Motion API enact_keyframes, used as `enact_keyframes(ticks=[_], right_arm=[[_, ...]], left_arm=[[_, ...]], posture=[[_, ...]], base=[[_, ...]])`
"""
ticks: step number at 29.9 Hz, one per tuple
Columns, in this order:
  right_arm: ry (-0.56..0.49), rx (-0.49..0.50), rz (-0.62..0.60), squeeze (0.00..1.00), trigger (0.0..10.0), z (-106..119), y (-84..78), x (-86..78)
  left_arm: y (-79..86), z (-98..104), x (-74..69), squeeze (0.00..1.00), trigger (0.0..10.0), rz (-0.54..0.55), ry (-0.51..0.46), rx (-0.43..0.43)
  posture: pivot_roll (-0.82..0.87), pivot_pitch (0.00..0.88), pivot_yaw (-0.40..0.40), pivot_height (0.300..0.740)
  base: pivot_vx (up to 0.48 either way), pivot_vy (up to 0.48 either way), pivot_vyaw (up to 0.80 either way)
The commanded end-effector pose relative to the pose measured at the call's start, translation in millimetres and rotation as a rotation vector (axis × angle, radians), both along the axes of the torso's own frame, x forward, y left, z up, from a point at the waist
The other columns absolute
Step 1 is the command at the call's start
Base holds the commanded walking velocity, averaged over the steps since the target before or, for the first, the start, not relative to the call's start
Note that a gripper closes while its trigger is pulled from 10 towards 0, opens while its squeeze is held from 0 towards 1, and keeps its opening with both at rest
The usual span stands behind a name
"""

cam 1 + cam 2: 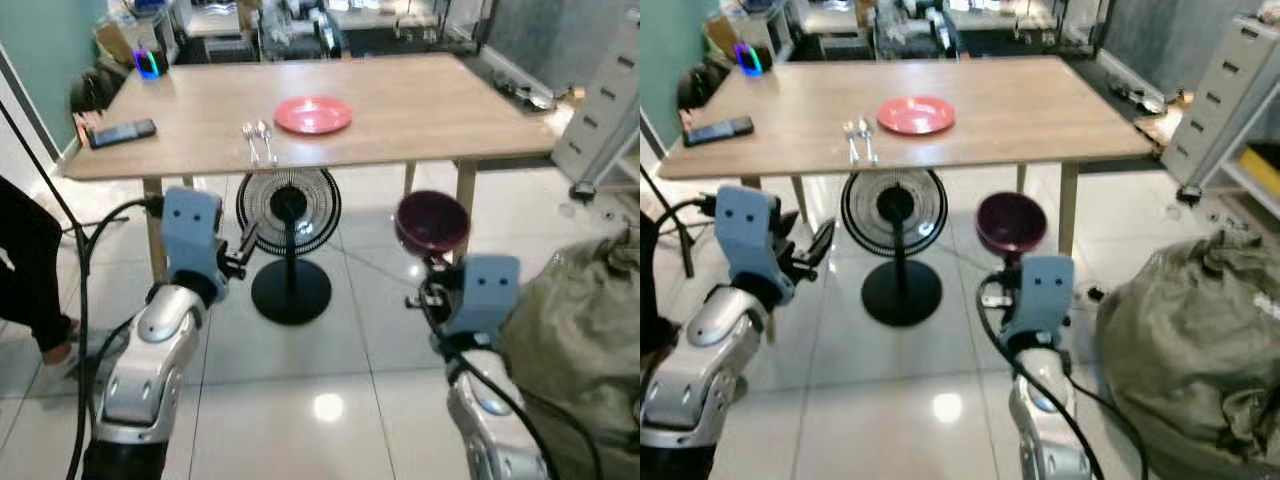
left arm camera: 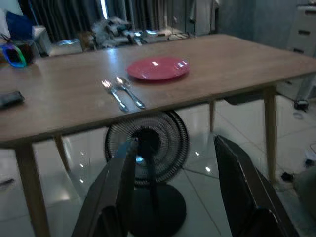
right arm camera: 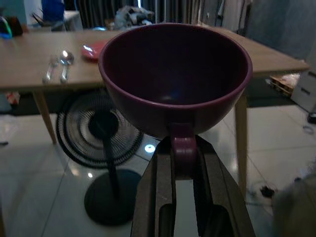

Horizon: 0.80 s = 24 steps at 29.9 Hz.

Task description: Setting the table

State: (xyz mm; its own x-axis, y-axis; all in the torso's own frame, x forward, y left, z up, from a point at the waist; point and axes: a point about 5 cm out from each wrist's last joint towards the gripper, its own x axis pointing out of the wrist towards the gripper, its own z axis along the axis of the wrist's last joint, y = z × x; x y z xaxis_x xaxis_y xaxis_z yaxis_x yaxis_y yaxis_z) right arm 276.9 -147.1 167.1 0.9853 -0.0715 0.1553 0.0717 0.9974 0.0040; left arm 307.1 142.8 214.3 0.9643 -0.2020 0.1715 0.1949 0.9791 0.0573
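The bowl point(image 3: 175, 81) is pinched by its handle in the right gripper point(image 3: 183, 158), short of the table point(image 1: 420, 110); the left gripper point(image 2: 182, 187) is spread. If tilted, the bowl could slip.

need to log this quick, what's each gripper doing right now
Left gripper: open, holding nothing, raised short of the table.
Right gripper: shut on the bowl, gripping its handle.
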Motion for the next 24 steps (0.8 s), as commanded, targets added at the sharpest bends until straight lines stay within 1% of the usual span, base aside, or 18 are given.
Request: enact_keyframes(ticks=[1, 24], right_arm=[[-0.009, 0.006, 0.017, 0.00, 10.0, 0.7, 6.0, -0.3], [-0.014, 0.000, 0.031, 0.00, 10.0, 1.4, 6.8, 3.0]], left_arm=[[5.4, -2.5, -0.3, 0.21, 10.0, 0.018, 0.008, 0.010], [4.1, -3.2, 0.2, 0.21, 10.0, 0.022, 0.006, 0.008]], posture=[[-0.03, 0.015, 0.082, 0.740], [-0.03, 0.000, 0.075, 0.740]], base=[[0.480, 0.000, 0.00], [0.480, 0.000, 0.00]])
